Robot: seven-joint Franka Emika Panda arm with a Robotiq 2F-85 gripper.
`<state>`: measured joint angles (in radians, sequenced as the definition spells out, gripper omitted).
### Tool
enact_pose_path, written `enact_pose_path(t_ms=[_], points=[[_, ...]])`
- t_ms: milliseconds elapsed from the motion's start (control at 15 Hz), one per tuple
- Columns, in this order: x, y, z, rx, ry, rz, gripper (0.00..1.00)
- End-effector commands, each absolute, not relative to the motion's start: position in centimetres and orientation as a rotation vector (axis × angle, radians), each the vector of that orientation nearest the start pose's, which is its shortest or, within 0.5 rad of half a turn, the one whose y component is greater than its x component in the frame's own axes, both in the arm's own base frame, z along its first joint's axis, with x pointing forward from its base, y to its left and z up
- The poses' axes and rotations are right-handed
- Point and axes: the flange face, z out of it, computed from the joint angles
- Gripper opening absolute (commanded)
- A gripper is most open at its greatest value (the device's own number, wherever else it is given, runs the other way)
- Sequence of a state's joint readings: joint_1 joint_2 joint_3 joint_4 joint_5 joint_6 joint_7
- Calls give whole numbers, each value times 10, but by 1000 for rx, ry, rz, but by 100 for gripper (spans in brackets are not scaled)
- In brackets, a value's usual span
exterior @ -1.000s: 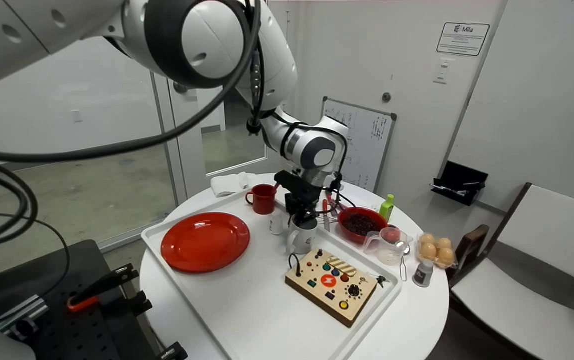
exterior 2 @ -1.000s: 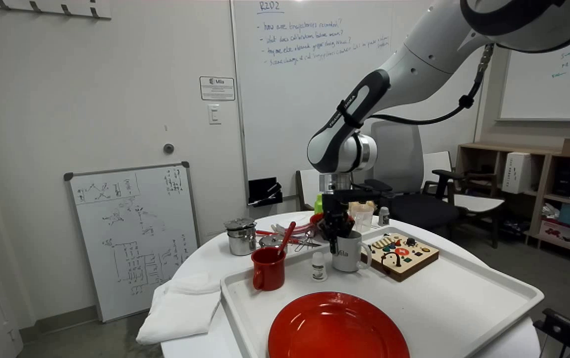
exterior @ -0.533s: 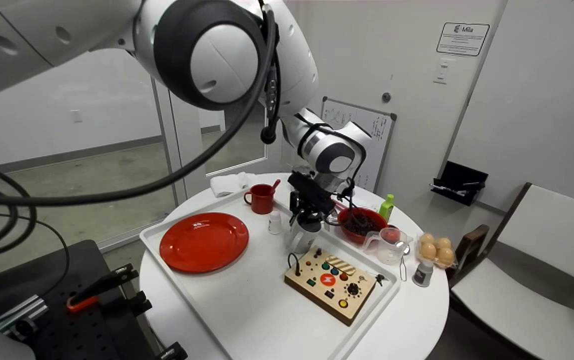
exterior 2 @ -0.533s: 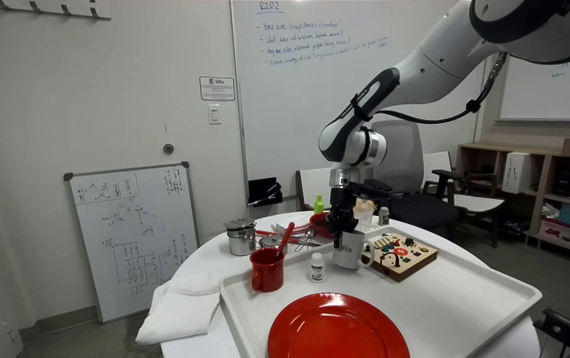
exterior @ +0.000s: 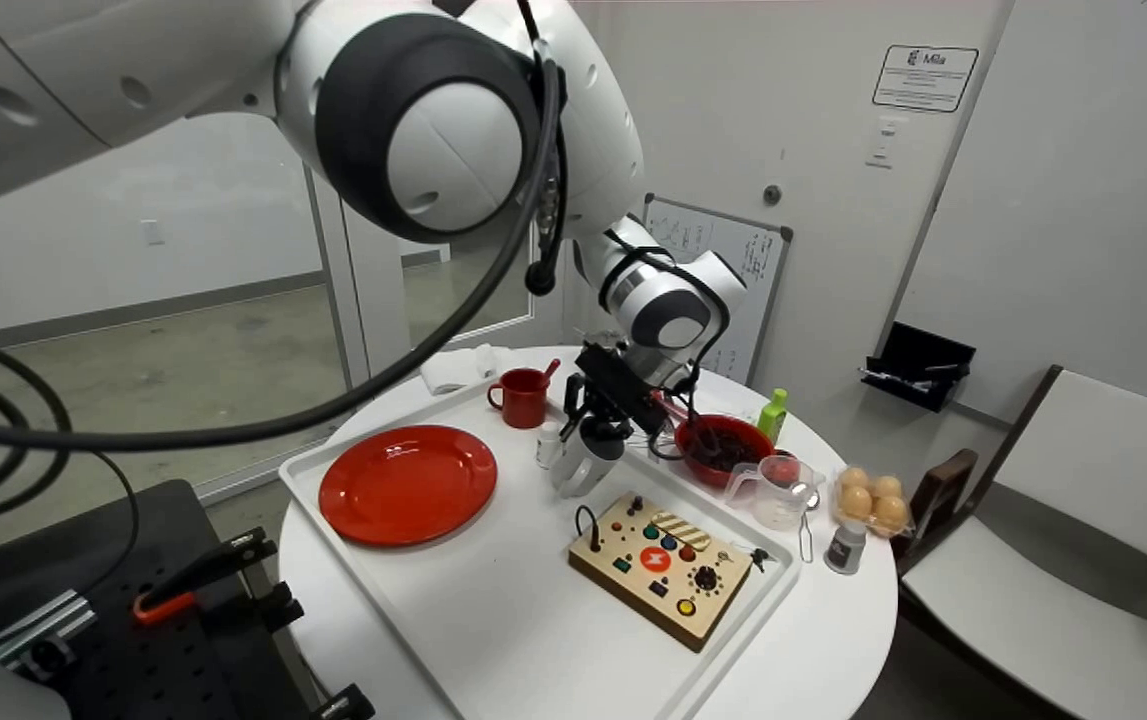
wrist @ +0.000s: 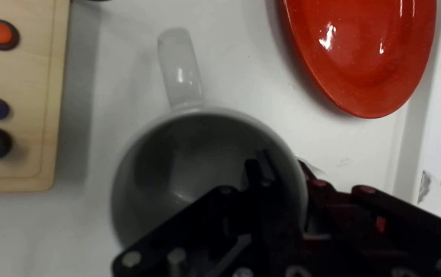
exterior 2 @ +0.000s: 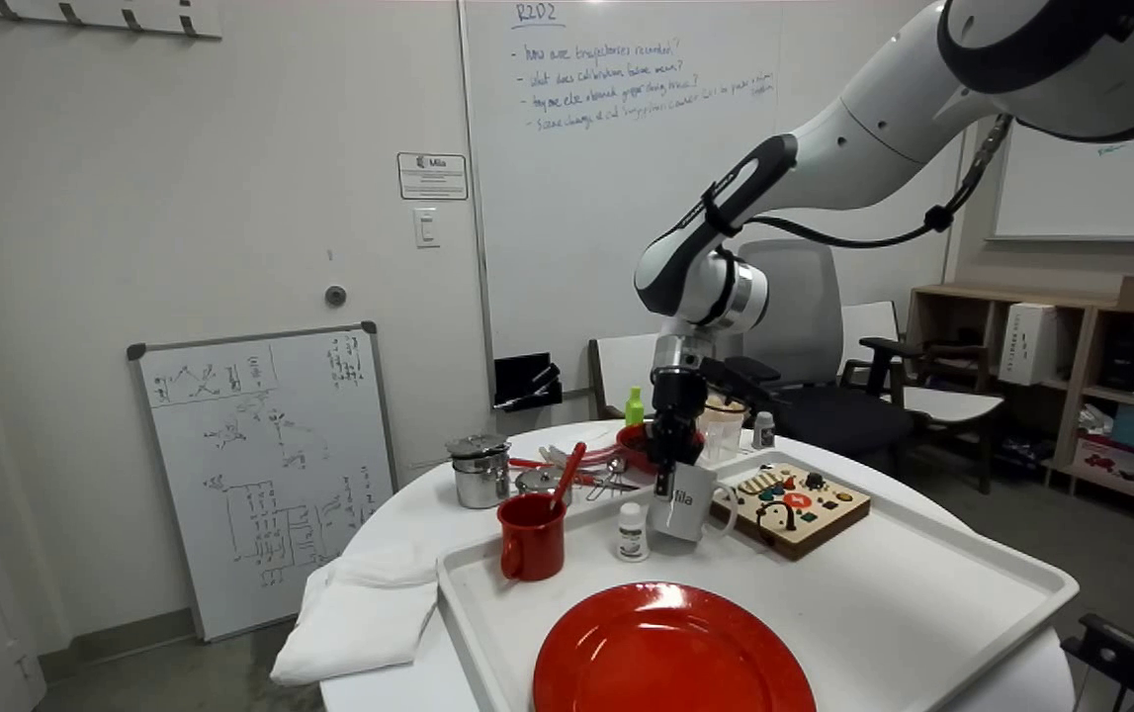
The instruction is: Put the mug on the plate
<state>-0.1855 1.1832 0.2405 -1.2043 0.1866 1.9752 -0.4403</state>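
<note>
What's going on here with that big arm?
A white-and-black robot arm is handling a pale whitish mug, its black gripper pinching the wall from inside and outside. The mug is tilted; I can't tell whether it touches the rectangular white tray below. It's meant for the large round red plate on that tray, but isn't there yet.

The pale mug (exterior 2: pixel 689 510) is tilted, perhaps raised, apart from the round red plate (exterior: pixel 408 488)
</note>
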Motion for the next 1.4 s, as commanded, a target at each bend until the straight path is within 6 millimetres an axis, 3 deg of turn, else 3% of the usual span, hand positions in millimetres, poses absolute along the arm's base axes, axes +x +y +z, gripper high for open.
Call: enact_pose_path(t_ms=[0,733,1333], points=[[695,18,40,-2540,-416,398,9],[690,4,55,-2393,-559,313,9],[673,19,73,-2352,-679,340,9]])
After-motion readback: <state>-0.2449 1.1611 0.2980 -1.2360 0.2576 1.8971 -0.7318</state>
